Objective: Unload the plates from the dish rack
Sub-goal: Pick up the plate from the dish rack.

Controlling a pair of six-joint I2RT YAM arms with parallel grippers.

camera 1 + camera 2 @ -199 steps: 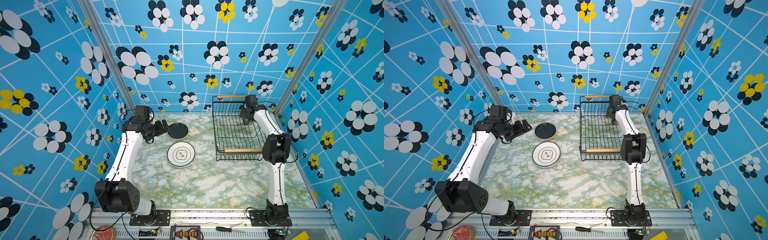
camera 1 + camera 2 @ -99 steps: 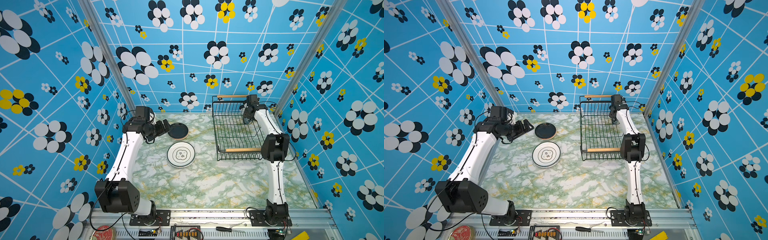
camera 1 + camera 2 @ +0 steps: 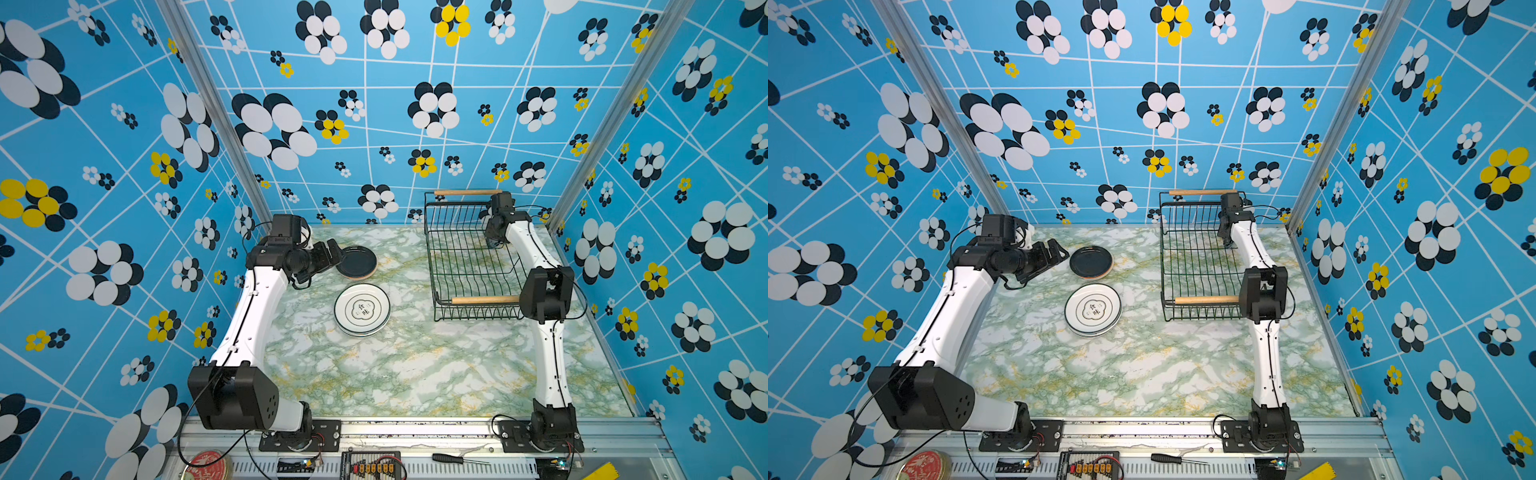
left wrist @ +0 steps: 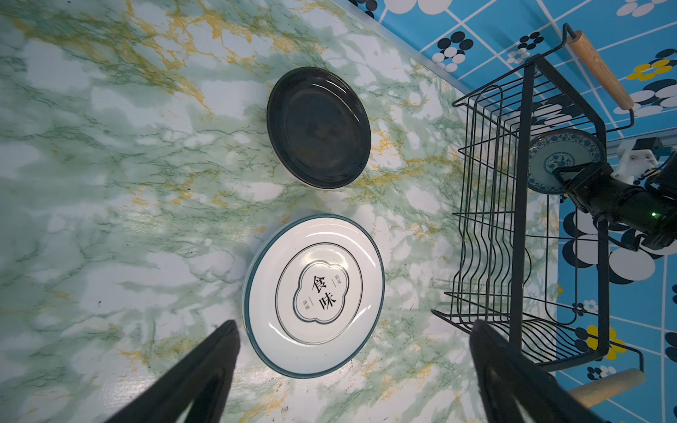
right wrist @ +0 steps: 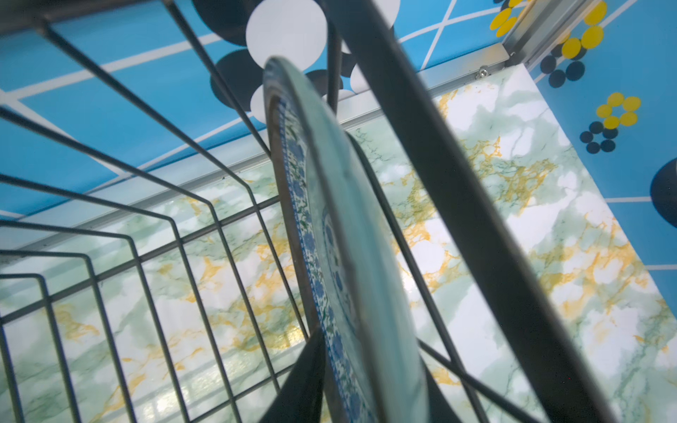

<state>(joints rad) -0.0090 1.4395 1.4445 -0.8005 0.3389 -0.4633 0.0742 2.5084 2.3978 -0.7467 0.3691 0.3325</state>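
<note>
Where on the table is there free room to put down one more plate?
The widest bare patch is the front half of the table, between the two arm bases and nearer than the white plates. A narrower strip lies between those plates and the dish rack. The back is crowded: black plate, left gripper.

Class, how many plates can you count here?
3 clearly: black plate and white emblem plate on the table, each apparently topping a stack hiding others; teal-patterned plate upright in the dish rack, in the right gripper.
</note>
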